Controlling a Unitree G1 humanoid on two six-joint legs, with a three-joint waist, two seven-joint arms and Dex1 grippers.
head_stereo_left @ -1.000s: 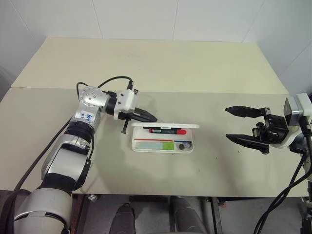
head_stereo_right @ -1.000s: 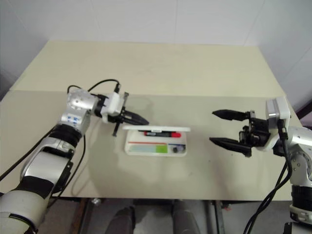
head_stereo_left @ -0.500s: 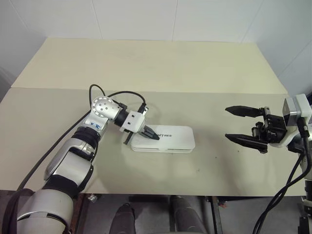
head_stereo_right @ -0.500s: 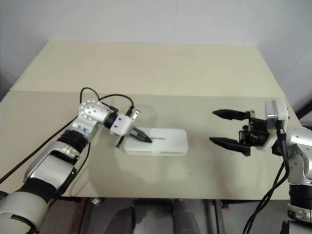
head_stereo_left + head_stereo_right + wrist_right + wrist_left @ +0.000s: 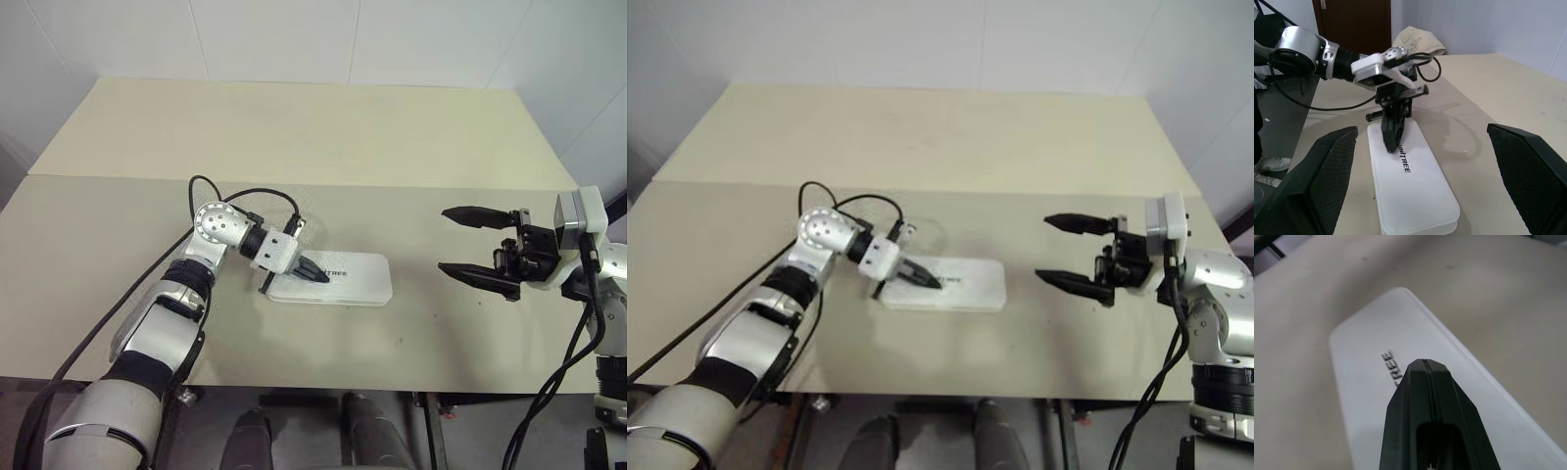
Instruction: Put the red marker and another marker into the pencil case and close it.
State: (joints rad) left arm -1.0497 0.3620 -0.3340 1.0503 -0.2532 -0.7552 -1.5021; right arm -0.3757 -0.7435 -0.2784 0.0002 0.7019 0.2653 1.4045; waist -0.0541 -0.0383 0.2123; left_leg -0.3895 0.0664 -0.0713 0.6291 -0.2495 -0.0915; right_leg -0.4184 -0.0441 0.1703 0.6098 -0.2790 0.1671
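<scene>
The left hand [image 5: 316, 275], shut and holding nothing, presses the pencil case [image 5: 343, 281] at centre frame near the middle, but the lid may stay unlatched or the case may slide on the worktop [image 5: 294, 137], while the right hand [image 5: 477, 257] at the right edge is wide open and empty.

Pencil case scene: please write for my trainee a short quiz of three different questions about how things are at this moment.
1. True or false: the lid of the pencil case is down.
2. Which claw has its tips on the lid? A) the left claw B) the right claw
3. Fill in: the right claw hangs over the table with its fingers ____ and nothing between them.

Key: 1 true. 2 A; its fingers are shut together and press on the lid beside the dark lettering. 3 open; it is to the side of the case and apart from it.
</scene>
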